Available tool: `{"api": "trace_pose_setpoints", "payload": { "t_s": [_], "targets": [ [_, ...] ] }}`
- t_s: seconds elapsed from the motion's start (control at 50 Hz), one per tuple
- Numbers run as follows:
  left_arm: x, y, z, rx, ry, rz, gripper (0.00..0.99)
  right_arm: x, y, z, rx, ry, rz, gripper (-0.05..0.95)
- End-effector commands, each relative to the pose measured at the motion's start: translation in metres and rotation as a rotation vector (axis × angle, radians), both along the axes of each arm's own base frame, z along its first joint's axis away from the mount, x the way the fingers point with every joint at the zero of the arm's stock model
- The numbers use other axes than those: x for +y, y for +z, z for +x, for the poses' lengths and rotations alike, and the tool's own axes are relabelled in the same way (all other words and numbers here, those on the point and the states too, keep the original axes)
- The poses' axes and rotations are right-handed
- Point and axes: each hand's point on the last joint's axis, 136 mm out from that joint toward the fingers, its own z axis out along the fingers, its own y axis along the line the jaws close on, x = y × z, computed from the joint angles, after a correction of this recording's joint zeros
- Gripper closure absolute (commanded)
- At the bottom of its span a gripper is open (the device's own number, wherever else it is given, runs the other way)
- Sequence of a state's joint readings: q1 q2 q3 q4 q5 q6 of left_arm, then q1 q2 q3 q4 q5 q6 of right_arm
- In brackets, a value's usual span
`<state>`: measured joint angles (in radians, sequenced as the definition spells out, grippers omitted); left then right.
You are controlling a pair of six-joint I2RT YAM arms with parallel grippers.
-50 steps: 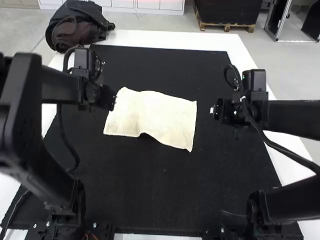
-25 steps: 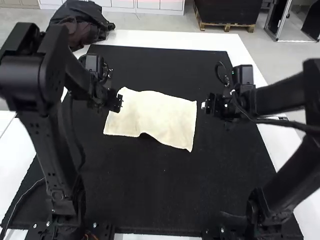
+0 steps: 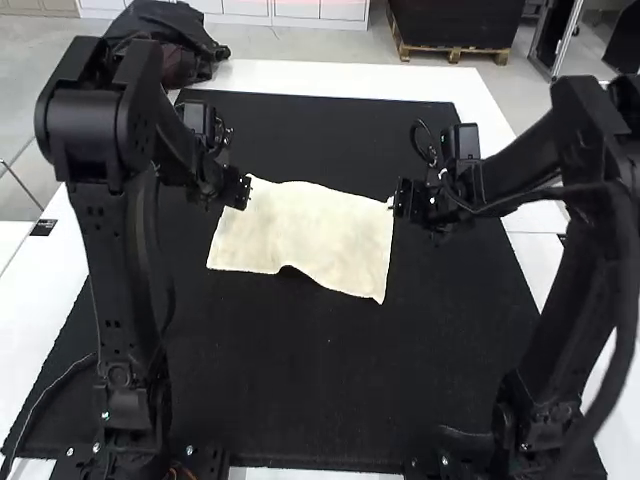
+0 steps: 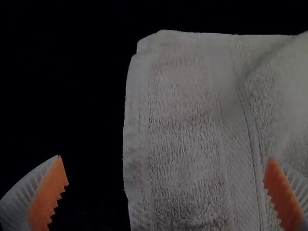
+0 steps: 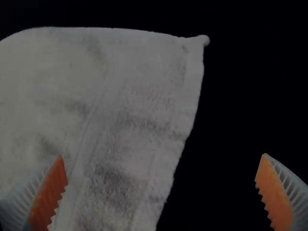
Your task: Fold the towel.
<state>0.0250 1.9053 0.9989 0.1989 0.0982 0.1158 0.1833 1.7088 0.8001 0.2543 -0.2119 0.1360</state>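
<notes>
A cream towel (image 3: 305, 236) lies spread on the black mat, its near edge slightly raised at the middle. My left gripper (image 3: 243, 192) is at its far left corner and my right gripper (image 3: 395, 198) at its far right corner. In the left wrist view, the towel's edge (image 4: 183, 125) runs between the fingers of my left gripper (image 4: 166, 192), which stand wide apart. Likewise open, my right gripper (image 5: 161, 192) has the towel's side edge (image 5: 139, 125) between its fingers in the right wrist view.
The black mat (image 3: 300, 390) extends around the towel on a white table (image 3: 330, 77). A dark bag (image 3: 170, 45) rests at the table's far left corner. Both arms' upright links stand at the left and right sides.
My right gripper has moved left to the towel's far right corner. My left gripper has shifted slightly right, over the towel's far left corner. The towel has stayed put.
</notes>
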Motion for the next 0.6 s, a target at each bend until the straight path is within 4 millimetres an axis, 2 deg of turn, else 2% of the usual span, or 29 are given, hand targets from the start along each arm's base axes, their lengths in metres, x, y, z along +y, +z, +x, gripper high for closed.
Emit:
{"api": "trace_pose_setpoints", "payload": {
  "t_s": [0.0,0.26,0.58],
  "targets": [
    [-0.001,0.007,0.016,-0.027,-0.014,0.002,0.038,0.009,0.005,0.015,-0.018,0.015,0.019,0.0],
    [-0.001,-0.002,0.03,-0.023,-0.014,0.002,0.039,0.013,-0.01,0.033,-0.01,0.019,0.015,0.0],
    [0.02,-0.009,0.039,-0.017,0.024,0.004,0.039,0.017,-0.025,0.048,0.005,0.021,0.011,0.0]
  ]
}}
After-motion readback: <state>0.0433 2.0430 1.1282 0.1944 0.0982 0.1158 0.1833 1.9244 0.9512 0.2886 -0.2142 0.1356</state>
